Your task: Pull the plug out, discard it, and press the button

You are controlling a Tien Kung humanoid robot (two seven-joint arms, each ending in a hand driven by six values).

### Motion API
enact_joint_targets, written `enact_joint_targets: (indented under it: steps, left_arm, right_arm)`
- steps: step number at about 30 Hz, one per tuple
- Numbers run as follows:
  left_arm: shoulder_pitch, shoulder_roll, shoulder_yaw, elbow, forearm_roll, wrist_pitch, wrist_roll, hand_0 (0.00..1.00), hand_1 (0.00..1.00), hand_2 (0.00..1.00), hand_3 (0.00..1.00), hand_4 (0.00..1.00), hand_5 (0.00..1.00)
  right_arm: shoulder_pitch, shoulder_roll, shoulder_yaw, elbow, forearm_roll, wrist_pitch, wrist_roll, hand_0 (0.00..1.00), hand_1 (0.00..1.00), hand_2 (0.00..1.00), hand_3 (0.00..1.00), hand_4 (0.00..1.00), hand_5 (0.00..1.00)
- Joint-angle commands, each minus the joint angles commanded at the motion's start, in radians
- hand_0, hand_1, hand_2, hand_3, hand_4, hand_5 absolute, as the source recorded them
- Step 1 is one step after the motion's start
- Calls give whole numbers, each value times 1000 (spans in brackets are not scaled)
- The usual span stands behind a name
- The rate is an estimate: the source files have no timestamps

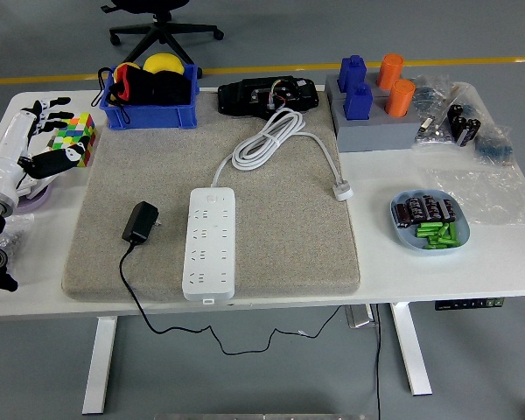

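A white power strip (pixel 210 241) lies lengthwise on the grey felt mat (pixel 289 227), its white cord (pixel 267 138) coiled behind it and its own white plug (pixel 342 189) lying loose on the mat. A black plug adapter (pixel 141 222) lies on the mat just left of the strip, out of any socket, with its black cable trailing off the table's front edge. My left hand (pixel 45 140) hovers at the table's far left, beside a colourful cube (pixel 77 137), fingers spread and holding nothing. The right arm is out of view.
A blue bin (pixel 150 92) with yellow and black items stands at the back left, with a black device (pixel 265 94) next to it. Blue and orange blocks sit on a grey stand (pixel 374 131) at the back right. A blue dish (pixel 429 220) of batteries is on the right, plastic bags beyond it.
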Motion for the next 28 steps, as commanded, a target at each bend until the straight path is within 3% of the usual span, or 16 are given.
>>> enact_joint_targets:
  steps: [28]
  left_arm:
    - [-1, 1, 9, 2, 2, -2, 6, 771, 720, 739, 834, 670, 84]
  right_arm:
    - [1, -5, -12, 0, 5, 1, 0, 733, 678, 661, 632, 744, 597]
